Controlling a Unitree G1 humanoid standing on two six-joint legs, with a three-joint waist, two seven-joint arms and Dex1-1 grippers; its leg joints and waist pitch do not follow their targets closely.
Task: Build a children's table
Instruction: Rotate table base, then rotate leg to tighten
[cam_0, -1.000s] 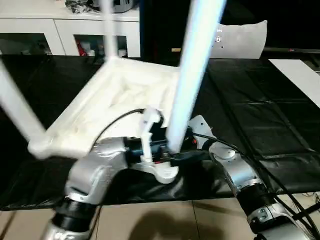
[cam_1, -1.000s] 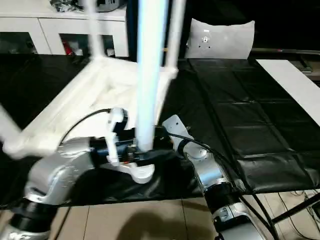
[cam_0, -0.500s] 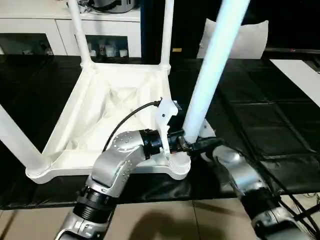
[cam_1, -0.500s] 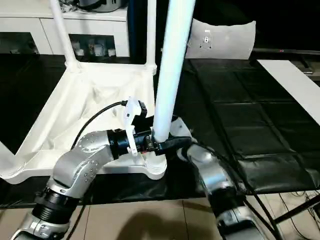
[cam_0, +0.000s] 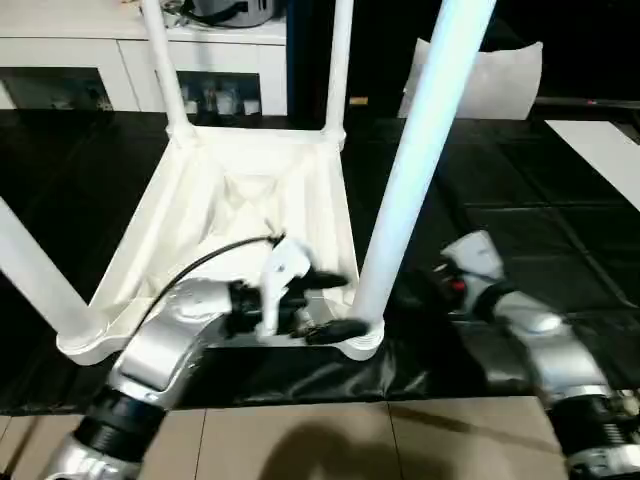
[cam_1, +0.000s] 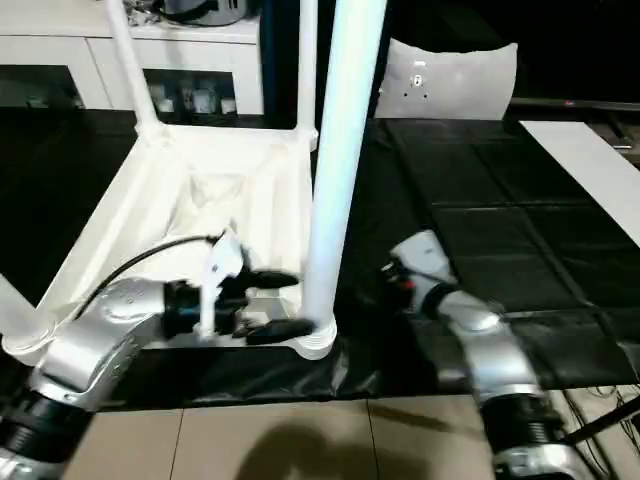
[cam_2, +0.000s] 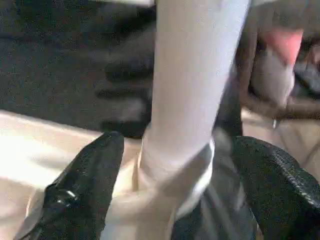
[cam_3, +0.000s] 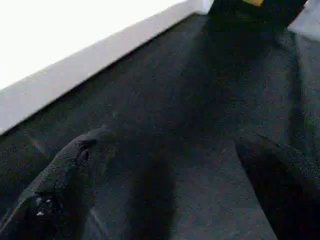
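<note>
The white plastic children's table (cam_0: 250, 210) lies upside down on the black-covered surface (cam_0: 520, 230), its ribbed rectangular underside facing up. White tapered tube legs rise from its round corner sockets: two at the far corners, one at the near left corner, and the near right leg (cam_0: 410, 170), which looks faintly bluish and leans a little to the right as it rises. The left pincer (cam_0: 335, 305) has its black fingers (cam_2: 85, 185) spread on either side of that leg's base at the socket, not clamped on it. The right pincer (cam_3: 165, 190) hangs open over bare black covering, well apart from the leg.
</note>
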